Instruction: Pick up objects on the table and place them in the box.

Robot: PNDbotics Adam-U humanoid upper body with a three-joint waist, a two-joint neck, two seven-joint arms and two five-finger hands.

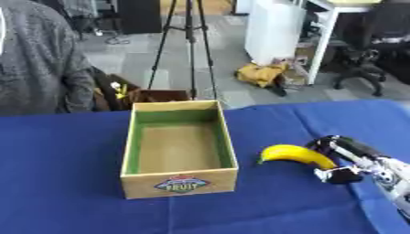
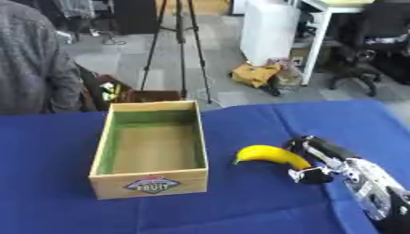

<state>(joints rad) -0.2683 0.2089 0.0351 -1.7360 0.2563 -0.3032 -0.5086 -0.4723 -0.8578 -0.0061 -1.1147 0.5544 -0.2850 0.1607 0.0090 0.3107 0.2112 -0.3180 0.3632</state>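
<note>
box (image 1: 179, 180): open, nothing inside, mid worktop (image 1: 64, 183)
banana (image 1: 294, 154): right of box
right robot hand (image 2: 316, 157): fingers open round banana's right end

"FRUIT" on a badge label on the wooden box's (image 1: 179, 183) front wall

My right hand (image 2: 316, 160) reaches in from the lower right, forearm angled inward, fingers and thumb spread open.
</note>
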